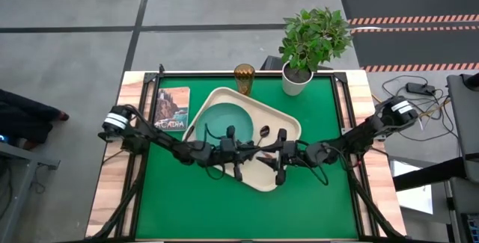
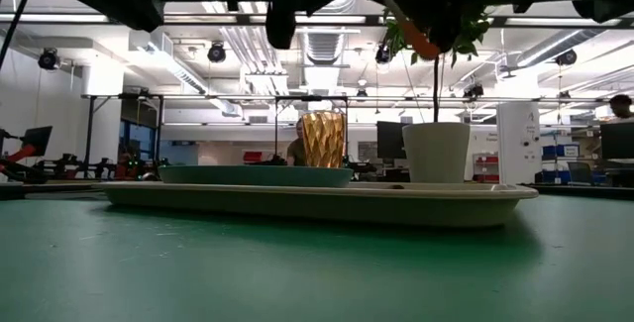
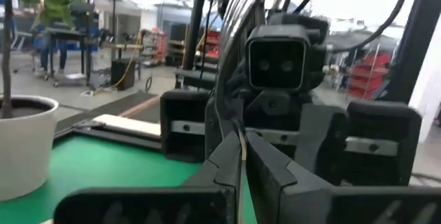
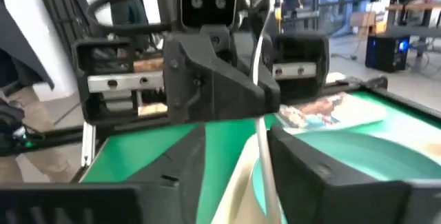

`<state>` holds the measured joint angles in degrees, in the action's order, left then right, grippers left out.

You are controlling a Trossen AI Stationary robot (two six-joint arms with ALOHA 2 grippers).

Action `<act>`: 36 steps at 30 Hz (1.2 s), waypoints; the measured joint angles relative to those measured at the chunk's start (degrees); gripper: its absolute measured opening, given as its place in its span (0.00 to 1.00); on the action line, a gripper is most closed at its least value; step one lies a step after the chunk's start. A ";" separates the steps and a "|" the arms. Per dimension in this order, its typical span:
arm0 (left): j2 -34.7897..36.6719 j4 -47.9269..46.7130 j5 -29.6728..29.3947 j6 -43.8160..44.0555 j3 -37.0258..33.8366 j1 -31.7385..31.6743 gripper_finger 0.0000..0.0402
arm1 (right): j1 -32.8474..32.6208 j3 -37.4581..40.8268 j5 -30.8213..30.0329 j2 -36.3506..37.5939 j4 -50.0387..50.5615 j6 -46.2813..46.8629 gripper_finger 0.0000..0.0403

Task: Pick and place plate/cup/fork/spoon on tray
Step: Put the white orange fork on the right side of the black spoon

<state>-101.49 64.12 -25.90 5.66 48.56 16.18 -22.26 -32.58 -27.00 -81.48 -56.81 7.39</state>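
Observation:
The cream tray (image 1: pixel 278 182) lies askew mid-table. The teal plate (image 1: pixel 224 120) rests flat on its left half, and the dark spoon (image 1: pixel 263 131) lies on its floor. The amber cup (image 1: pixel 244 78) stands on the table behind the tray. My two grippers meet tip to tip above the tray. My left gripper (image 1: pixel 251 153) is shut on the fork (image 1: pixel 266 155). The fork's red-pink handle (image 2: pixel 418 35) slants down below the grippers. My right gripper (image 1: pixel 269 155) is open, with one finger (image 4: pixel 310 172) on each side of the fork's thin strip (image 4: pixel 265 169). My left gripper pinches the fork between its two fingers; only a thin pale edge (image 3: pixel 241 151) shows between the fingertips. The fingers come about level from the table's left. The fork is clear above the tray, its handle end (image 2: pixel 428 51) hanging free, down and to the right. The gripped part is hidden by the grippers.
A white plant pot (image 1: pixel 297 80) with a leafy plant stands at the far edge, right of the cup. A picture-covered book (image 1: pixel 173 108) lies left of the tray. Bare green mat (image 1: pixel 224 213) lies between the tray and the near edge.

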 joint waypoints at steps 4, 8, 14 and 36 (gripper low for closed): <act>1.45 -5.39 -1.71 0.93 0.00 0.01 0.00 | 0.00 0.00 -0.02 2.23 6.43 2.00 0.43; 3.40 -11.68 -1.80 4.65 0.00 -0.01 0.00 | 0.00 0.00 0.02 6.07 14.60 3.55 0.50; 4.74 -19.19 -1.85 10.27 0.07 0.01 0.00 | 0.00 0.00 -0.01 13.37 25.74 3.59 0.53; 4.90 -54.23 -1.63 20.97 13.94 -0.19 0.00 | -0.11 0.00 7.98 30.61 52.72 2.17 0.52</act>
<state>-96.59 9.88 -27.53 26.63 62.50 15.98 -22.37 -32.58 -19.03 -50.87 -4.09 9.56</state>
